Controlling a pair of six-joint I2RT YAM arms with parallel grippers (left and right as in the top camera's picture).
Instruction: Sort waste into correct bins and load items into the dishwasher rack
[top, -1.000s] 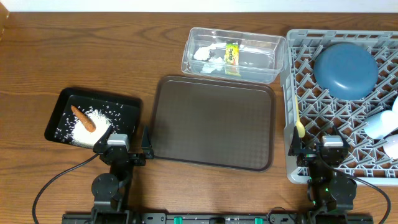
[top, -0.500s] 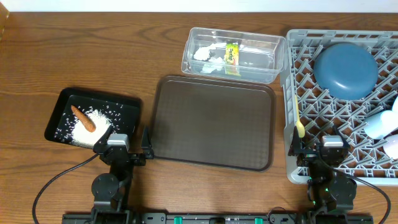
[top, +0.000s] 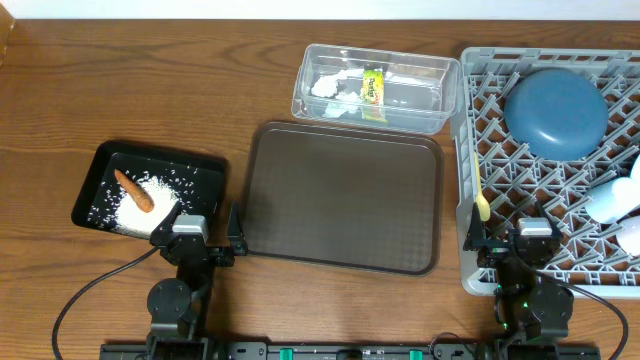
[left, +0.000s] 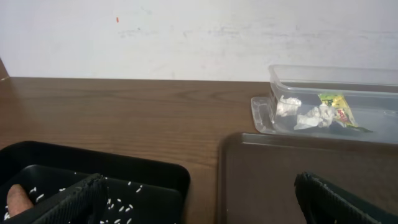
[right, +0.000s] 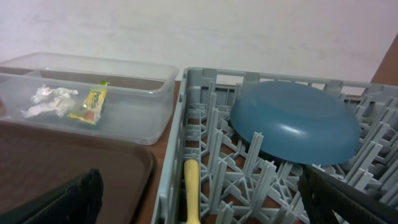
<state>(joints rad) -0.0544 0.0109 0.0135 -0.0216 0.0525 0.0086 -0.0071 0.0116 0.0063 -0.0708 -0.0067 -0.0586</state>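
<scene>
a: if you swing the left arm out low from here, you could clip the black tray (top: 100, 160). the left fingers (left: 336, 199) are spread wide and hold nothing. one is over that tray's near right corner, the other over the left edge of the brown serving tray (top: 340, 195). a knock there would scatter the rice (top: 140, 212) across the tabletop (top: 150, 80).

b: same warning on your right. the right fingers (right: 62, 199) are wide and empty too, over the near left corner of the dishwasher rack (top: 466, 200). drop or twist and you may snag a peg, or the cream spoon (top: 482, 205) lying along the rack's left side just ahead of them.

a: contents, then. the black tray, toward the tabletop's near left, holds the rice with the carrot piece (top: 132, 190) on it.

b: the clear tub (top: 440, 95), at the far edge near the middle, holds the crumpled paper (top: 325, 86) and the yellow-green wrapper (top: 374, 85) side by side.

a: the rack fills the right edge. the dark blue bowl (top: 556, 110) leans tilted on pegs in its far part. the pale pieces (top: 610, 200) at its right side are cut by the frame, so i can't tell you cup from bowl.

b: nothing shows on the brown tray, so i'd judge the sorting done. your main risk is undoing it.
</scene>
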